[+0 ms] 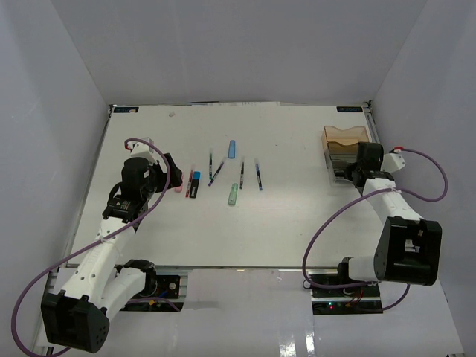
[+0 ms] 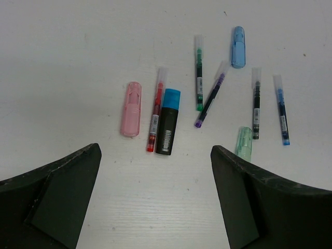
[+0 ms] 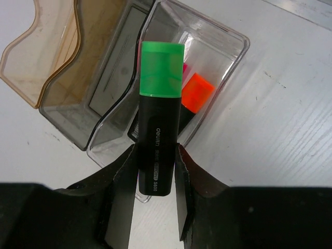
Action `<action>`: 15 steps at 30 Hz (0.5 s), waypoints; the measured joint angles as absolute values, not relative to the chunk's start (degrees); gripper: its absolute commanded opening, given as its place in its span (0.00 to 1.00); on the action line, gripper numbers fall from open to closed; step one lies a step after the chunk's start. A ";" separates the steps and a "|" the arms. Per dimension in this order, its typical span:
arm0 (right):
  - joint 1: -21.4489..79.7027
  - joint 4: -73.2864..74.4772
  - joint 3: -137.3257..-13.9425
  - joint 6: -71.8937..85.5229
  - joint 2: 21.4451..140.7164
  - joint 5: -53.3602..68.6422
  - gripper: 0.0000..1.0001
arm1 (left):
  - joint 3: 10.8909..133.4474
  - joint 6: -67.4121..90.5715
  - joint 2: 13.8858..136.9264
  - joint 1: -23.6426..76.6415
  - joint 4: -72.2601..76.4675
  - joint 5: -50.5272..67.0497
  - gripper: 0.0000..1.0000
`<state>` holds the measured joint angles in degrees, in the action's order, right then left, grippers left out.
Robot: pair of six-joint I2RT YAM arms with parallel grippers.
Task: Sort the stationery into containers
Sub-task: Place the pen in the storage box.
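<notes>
My right gripper [image 3: 155,153] is shut on a black marker with a green cap [image 3: 158,119], held upright over the near end of the clear tray [image 3: 228,39]. An orange-capped marker [image 3: 197,92] lies in that tray with a pink one behind it. The smoky grey tray [image 3: 31,57] adjoins it on the left. My left gripper [image 2: 155,161] hangs open and empty above the table, just short of a pink piece [image 2: 131,109], a red pen [image 2: 155,116] and a blue-capped black marker [image 2: 168,122]. Beyond lie a green pen [image 2: 198,72], a purple pen [image 2: 210,98] and a mint piece [image 2: 244,143].
A pale blue piece [image 2: 238,46], a dark pen [image 2: 256,104] and a blue pen [image 2: 281,109] lie further right in the cluster. The trays [image 1: 343,139] stand at the white table's [image 1: 297,223] far right edge, close to the side wall.
</notes>
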<state>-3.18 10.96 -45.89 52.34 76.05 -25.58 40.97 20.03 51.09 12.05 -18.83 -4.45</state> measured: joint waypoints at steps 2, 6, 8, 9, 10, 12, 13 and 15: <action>-3.92 10.57 -46.06 53.76 77.21 -25.06 0.26 | 40.97 20.03 51.09 12.05 -18.83 -4.45 0.98; -4.49 9.39 -46.30 56.31 79.05 -23.38 0.27 | 40.97 20.03 51.09 12.05 -18.83 -4.47 0.98; -4.49 8.67 -46.83 57.17 80.38 -22.39 0.28 | 40.97 20.03 51.09 12.05 -18.83 -4.47 0.98; -4.49 8.43 -47.09 57.58 80.97 -22.04 0.29 | 40.97 20.03 51.09 12.05 -18.83 -4.47 0.98; -4.49 8.19 -47.27 58.00 81.45 -21.65 0.32 | 40.97 20.03 51.09 12.05 -18.85 -4.47 0.98; -4.51 7.75 -47.55 58.41 82.08 -20.97 0.36 | 40.97 20.03 51.09 12.05 -18.83 -4.47 0.98; -4.51 7.53 -47.62 58.52 82.21 -20.75 0.39 | 40.97 20.03 51.09 12.05 -18.83 -4.47 0.98; -4.51 7.44 -47.64 58.70 82.26 -20.36 0.43 | 40.97 20.03 51.09 12.05 -18.83 -4.47 0.98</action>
